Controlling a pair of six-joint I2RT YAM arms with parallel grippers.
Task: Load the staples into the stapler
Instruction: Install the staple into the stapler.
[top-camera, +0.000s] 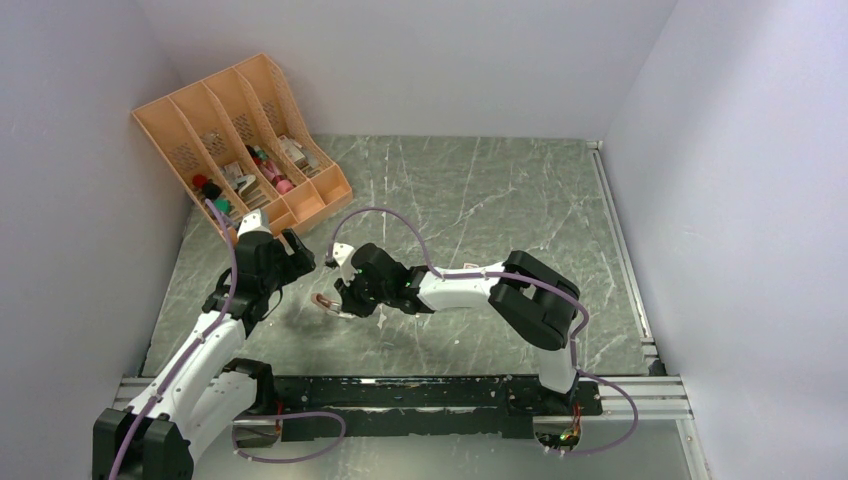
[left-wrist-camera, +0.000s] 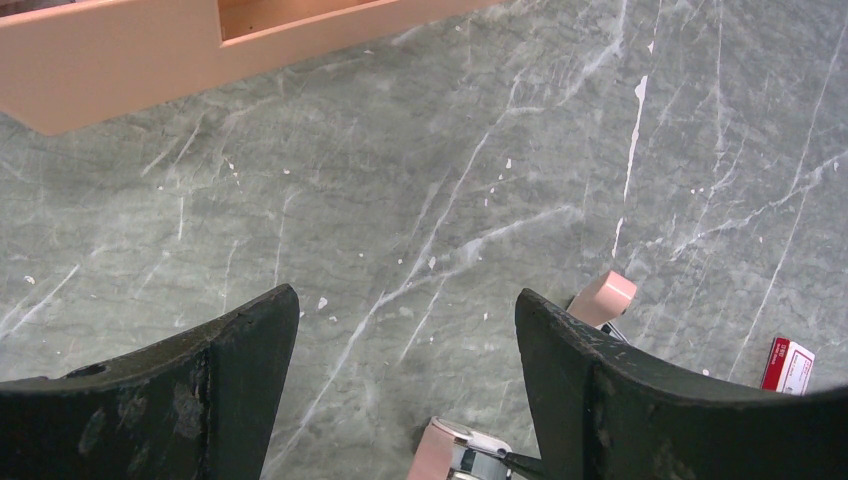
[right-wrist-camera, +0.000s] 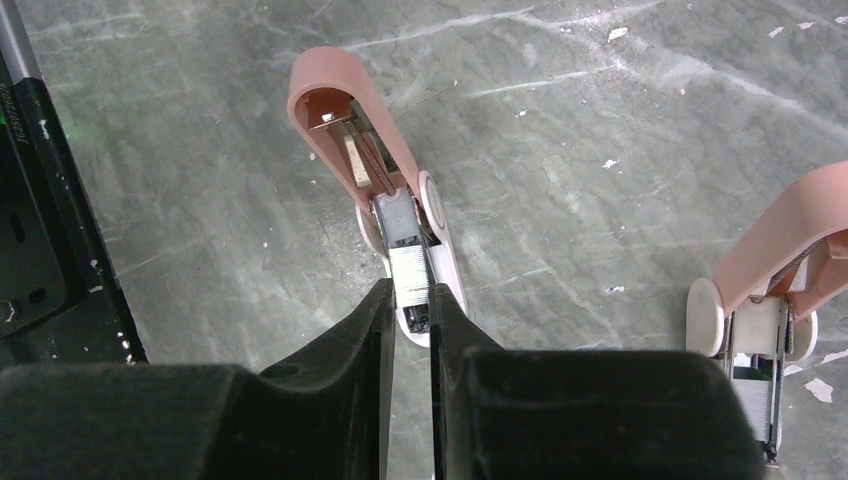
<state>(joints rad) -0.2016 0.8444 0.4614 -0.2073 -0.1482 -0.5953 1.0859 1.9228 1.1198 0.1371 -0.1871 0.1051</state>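
Observation:
An open pink stapler (right-wrist-camera: 350, 110) lies on the marble table, its lid swung up and back. It also shows in the top view (top-camera: 325, 303). A silvery strip of staples (right-wrist-camera: 409, 268) sits in its magazine channel. My right gripper (right-wrist-camera: 411, 295) is closed to a narrow gap on the near end of that strip. My left gripper (left-wrist-camera: 405, 300) is open and empty, well above the table beside the stapler's end (left-wrist-camera: 470, 455). The red-and-white staple box (left-wrist-camera: 787, 364) shows at the right edge of the left wrist view. The two grippers are close together in the top view, left (top-camera: 298, 252) and right (top-camera: 340, 297).
A second open pink stapler (right-wrist-camera: 780, 260) lies to the right in the right wrist view. An orange desk organizer (top-camera: 240, 150) with small items stands at the back left, its front edge in the left wrist view (left-wrist-camera: 150, 60). The black base rail (top-camera: 420, 395) runs along the near edge.

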